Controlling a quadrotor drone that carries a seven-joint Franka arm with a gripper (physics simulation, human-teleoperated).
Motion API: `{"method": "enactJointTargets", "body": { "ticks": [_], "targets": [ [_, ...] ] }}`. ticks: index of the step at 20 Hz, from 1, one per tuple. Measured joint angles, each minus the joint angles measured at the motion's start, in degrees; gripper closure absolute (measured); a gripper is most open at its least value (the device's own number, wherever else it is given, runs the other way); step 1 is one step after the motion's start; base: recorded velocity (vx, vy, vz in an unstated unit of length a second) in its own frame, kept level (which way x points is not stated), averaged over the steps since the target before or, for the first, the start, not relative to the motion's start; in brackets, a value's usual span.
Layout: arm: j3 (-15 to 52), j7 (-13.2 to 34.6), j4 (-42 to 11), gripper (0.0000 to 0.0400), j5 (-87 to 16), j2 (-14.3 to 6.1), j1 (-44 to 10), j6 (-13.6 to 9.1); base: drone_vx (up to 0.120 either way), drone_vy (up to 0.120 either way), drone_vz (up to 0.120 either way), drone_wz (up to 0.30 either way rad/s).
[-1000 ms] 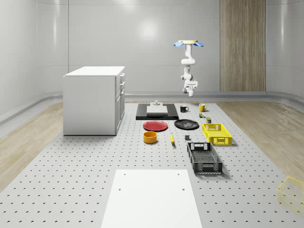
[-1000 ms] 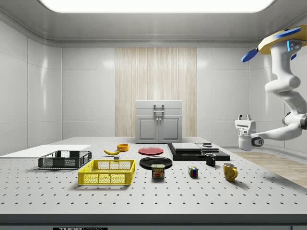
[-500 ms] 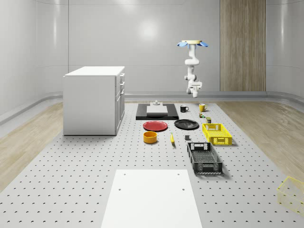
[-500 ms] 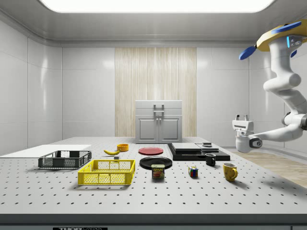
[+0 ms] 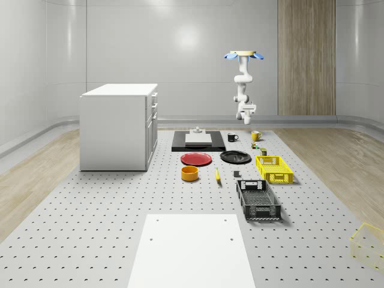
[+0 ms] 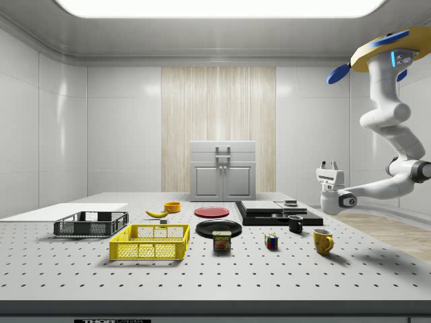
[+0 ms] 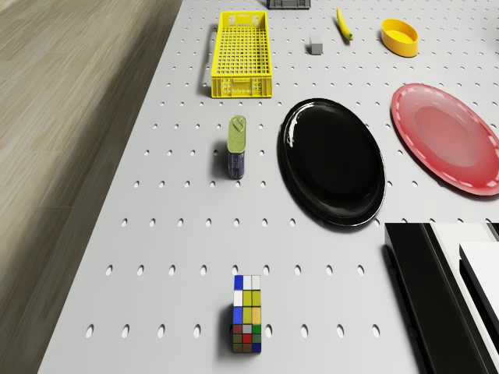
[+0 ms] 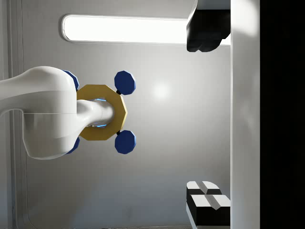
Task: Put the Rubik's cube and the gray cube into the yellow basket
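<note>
The jaws are seen spread apart, with nothing held between them: in the wrist view the fingers [image 8: 206, 200] stand well apart, and the drone's underside is to the left of them. In the side view the gripper [image 6: 328, 163] is pointed upward at the right of the frame, held in the air above the yellow mug [image 6: 322, 241]. The drone [image 6: 380, 54] is shown hovering in the upper right corner, over the table's [image 6: 202, 282] right end. The Rubik's cube [image 6: 271, 241] is found on the table right of centre, between the mug and a can [image 6: 221, 241]. The yellow basket [image 6: 148, 251] is placed left of the can. In the whole-scene view the gray cube [image 5: 236, 174] lies on the table just left of the basket, outside it.
</note>
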Motion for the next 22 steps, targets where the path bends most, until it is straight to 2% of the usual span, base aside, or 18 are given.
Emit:
{"method": "enactJointTargets", "body": {
  "ticks": [8,14,19,22],
  "targets": [
    [2.0,0.4,-0.3,0.0000,-2.7,-0.3,-0.6,0.4,0.120,0.000,0.000,0.000],
    [6.5,1.2,-1.1,0.0000,-9.2,-0.6,-2.0,0.7,0.120,0.000,0.000,0.000],
    [15.5,3.1,-4.0,0.0000,-22.0,-1.4,-4.9,1.3,0.120,0.000,-0.120,0.000],
    [24.4,5.5,-9.0,0.0000,-35.3,-2.5,-8.0,2.0,0.120,0.000,-0.120,0.000]
  ]
}}
